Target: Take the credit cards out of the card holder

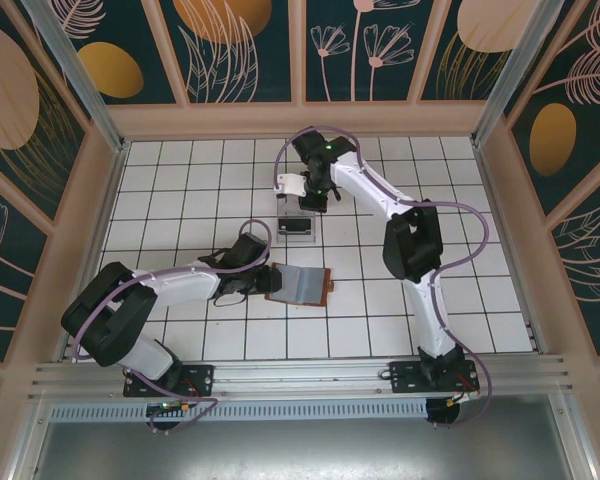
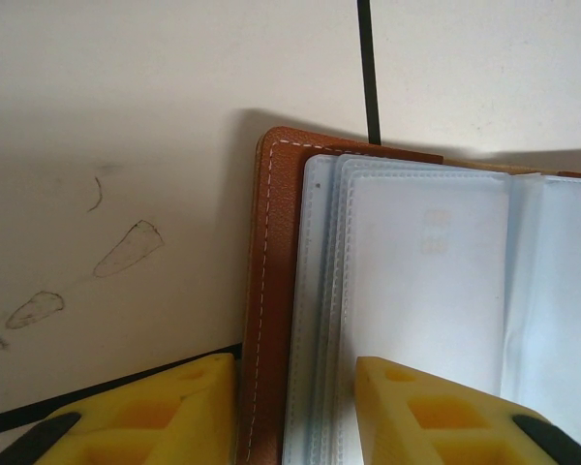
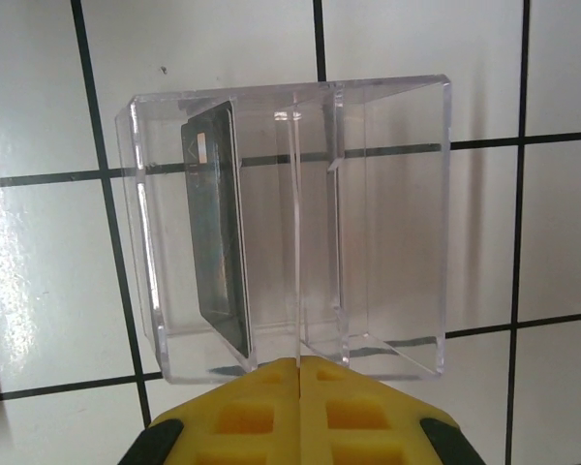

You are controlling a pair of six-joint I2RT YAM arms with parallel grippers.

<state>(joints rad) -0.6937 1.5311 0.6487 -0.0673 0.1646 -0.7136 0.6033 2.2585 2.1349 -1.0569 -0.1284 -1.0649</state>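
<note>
Right wrist: credit card [image 3: 218,232] standing in left compartment of clear tray [image 3: 387,92]; right jaws pressed together. Left wrist: left jaws spread astride card holder [image 2: 271,291] edge, possibly pinning it

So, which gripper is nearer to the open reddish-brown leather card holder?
Left. The left gripper straddles the left edge of the card holder; the right gripper hangs farther back, over the clear plastic tray.

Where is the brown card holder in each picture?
Top external: the card holder lies open just below the middle, at the left gripper's tip.
Left wrist: its brown edge runs up the middle, with pale sleeves to the right.
Right wrist: this camera faces the clear tray, with one credit card inside.
Shared landmark: black tile lines on the white table.
</note>
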